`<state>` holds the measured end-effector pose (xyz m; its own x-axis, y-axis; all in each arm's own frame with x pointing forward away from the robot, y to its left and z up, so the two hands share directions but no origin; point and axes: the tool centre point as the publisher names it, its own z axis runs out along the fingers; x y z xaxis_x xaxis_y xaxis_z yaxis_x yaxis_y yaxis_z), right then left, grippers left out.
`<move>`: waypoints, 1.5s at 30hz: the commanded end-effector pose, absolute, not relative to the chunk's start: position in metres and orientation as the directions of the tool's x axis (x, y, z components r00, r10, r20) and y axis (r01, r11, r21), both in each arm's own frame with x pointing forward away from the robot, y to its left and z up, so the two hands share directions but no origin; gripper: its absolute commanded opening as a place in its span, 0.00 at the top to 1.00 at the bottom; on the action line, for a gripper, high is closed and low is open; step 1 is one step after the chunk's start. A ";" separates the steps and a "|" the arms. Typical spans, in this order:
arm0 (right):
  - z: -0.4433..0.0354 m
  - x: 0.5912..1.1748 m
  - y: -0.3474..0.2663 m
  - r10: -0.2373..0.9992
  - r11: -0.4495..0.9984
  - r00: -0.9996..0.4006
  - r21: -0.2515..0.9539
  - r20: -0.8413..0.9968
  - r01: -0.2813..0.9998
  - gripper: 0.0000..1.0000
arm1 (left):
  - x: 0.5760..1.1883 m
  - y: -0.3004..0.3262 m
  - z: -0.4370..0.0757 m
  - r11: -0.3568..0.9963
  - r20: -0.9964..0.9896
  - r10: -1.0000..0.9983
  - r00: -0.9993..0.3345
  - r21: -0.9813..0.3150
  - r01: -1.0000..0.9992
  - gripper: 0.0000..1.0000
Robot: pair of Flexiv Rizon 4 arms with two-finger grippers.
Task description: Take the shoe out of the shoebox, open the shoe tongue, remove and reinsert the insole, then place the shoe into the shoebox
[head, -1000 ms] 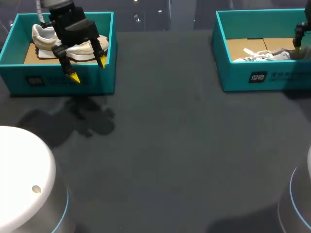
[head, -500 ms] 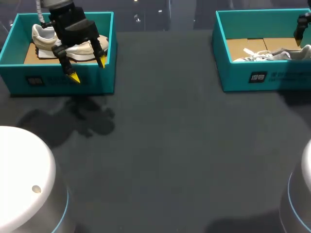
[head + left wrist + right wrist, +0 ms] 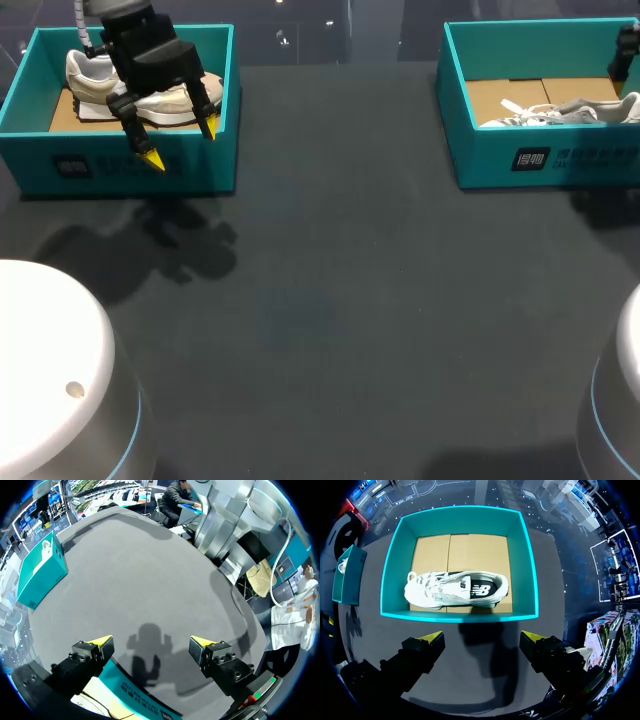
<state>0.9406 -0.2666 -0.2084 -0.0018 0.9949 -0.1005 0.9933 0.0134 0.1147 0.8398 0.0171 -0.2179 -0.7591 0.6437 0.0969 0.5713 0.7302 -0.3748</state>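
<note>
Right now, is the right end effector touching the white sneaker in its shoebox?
Apart. The right wrist view shows the right end effector open, both yellow tips outside the teal shoebox wall, the white sneaker inside.

The desk carries a dark grey covering, matt and fine-grained, without sheen. The left shoebox and the right shoebox are teal card with a flat matt finish, and the right one's floor is bare brown cardboard. The white shoe inside it has soft-looking matt panels and woven laces. The fingers of the right gripper are matt black, their yellow tips smooth like plastic. The white arm housing is glossy.
</note>
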 end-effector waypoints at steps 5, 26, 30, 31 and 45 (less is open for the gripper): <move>-0.207 0.940 -0.265 0.995 0.012 0.000 0.115 -0.103 0.993 0.00 | 0.839 0.018 -0.218 0.730 0.095 0.644 -0.759 -0.373 0.573 0.00; -0.207 0.940 -0.265 0.995 0.012 0.000 0.115 -0.103 0.993 0.00 | 0.936 0.141 -0.184 0.373 0.001 0.928 -0.373 -0.037 0.927 0.00; -0.207 0.940 -0.265 0.995 0.012 0.000 0.115 -0.103 0.993 0.00 | 0.936 0.141 -0.184 0.373 0.001 0.928 -0.373 -0.037 0.927 0.00; -0.207 0.940 -0.265 0.995 0.012 0.000 0.115 -0.103 0.993 0.00 | 0.936 0.141 -0.184 0.373 0.001 0.928 -0.373 -0.037 0.927 0.00; -0.207 0.940 -0.265 0.995 0.012 0.000 0.115 -0.103 0.993 0.00 | 1.005 0.199 -0.183 0.287 0.037 0.957 -0.287 0.025 0.958 0.00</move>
